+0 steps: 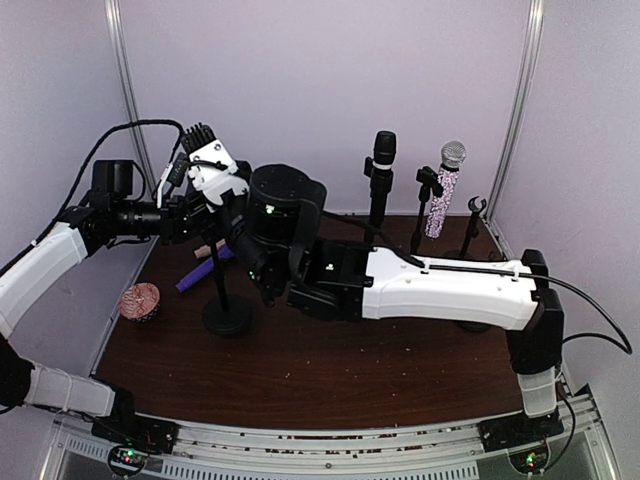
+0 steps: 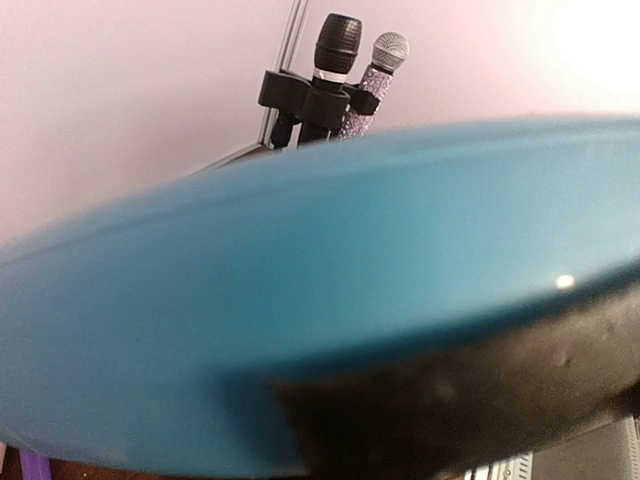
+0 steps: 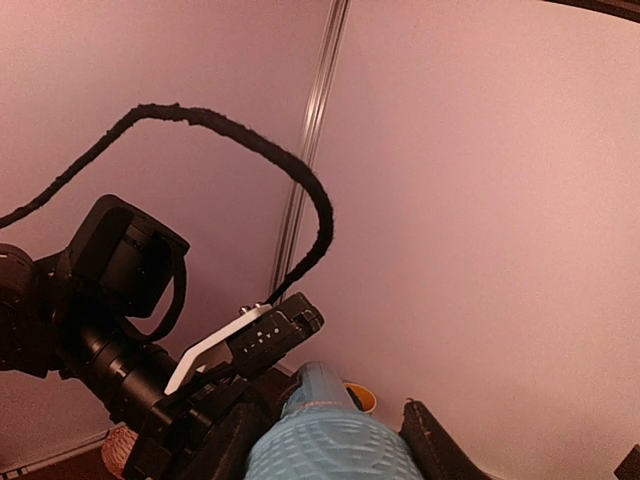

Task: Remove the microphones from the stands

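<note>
A blue microphone [image 3: 330, 440] with a mesh head sits between my right gripper's [image 3: 335, 450] dark fingers [image 3: 435, 445], which close on its head. Its body tapers away, blue as well. In the top view my right gripper [image 1: 252, 255] reaches far left, over a black stand [image 1: 226, 316] with a round base. The microphone itself is hidden there by both wrists. My left gripper [image 1: 215, 205] is pressed in beside it. The left wrist view is filled by the blurred blue microphone [image 2: 300, 300] and a dark shape, so its jaws do not show.
A black microphone [image 1: 383, 160] and a glittery pink microphone [image 1: 445, 195] stand in holders at the back; both also show in the left wrist view [image 2: 335, 50] [image 2: 378, 70]. An empty stand [image 1: 474, 207] is at the back right. A purple object [image 1: 200, 272] and a pink-brown ball [image 1: 139, 301] lie left.
</note>
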{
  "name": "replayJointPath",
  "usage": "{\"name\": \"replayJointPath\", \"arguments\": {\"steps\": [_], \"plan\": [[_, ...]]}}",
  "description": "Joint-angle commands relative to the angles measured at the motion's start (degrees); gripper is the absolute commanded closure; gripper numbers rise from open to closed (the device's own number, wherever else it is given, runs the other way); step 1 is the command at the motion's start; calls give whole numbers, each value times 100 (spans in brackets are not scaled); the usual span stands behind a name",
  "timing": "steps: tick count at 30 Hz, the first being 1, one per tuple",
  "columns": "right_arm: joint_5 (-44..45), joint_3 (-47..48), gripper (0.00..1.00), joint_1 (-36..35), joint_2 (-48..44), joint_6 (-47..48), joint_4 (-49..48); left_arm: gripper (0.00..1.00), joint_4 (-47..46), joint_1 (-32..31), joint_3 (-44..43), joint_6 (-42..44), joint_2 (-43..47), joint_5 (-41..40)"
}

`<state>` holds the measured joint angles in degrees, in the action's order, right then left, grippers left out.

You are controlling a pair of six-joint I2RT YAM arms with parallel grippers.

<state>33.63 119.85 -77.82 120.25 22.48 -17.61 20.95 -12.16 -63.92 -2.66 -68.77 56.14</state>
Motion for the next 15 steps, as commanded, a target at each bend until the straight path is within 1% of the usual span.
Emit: {"name": "replayJointPath", "arguments": {"steps": [1,3,5,6,8,9,10,15], "plan": [[14,288,100,-82,-132,-74,-661,69,-293,-38,-64,-90,60,147],[52,188,100,-92,-158,-28,-707,70,-294,-38,-53,-118,89,142],[85,46,100,-101,-228,9,-776,74,-276,-40,-52,-153,124,103],[114,-41,100,-111,-257,49,-837,79,-269,-38,-57,-173,133,73],[178,-184,100,-126,-338,116,-909,93,-249,-36,-59,-221,123,-7],[201,-330,100,-132,-408,138,-964,98,-235,-40,-71,-246,113,-67],[213,-442,100,-148,-482,149,-1051,100,-239,-37,-80,-285,103,-114],[259,-1136,100,-212,-971,213,-1399,100,-322,-40,-58,-389,36,-313]]}}
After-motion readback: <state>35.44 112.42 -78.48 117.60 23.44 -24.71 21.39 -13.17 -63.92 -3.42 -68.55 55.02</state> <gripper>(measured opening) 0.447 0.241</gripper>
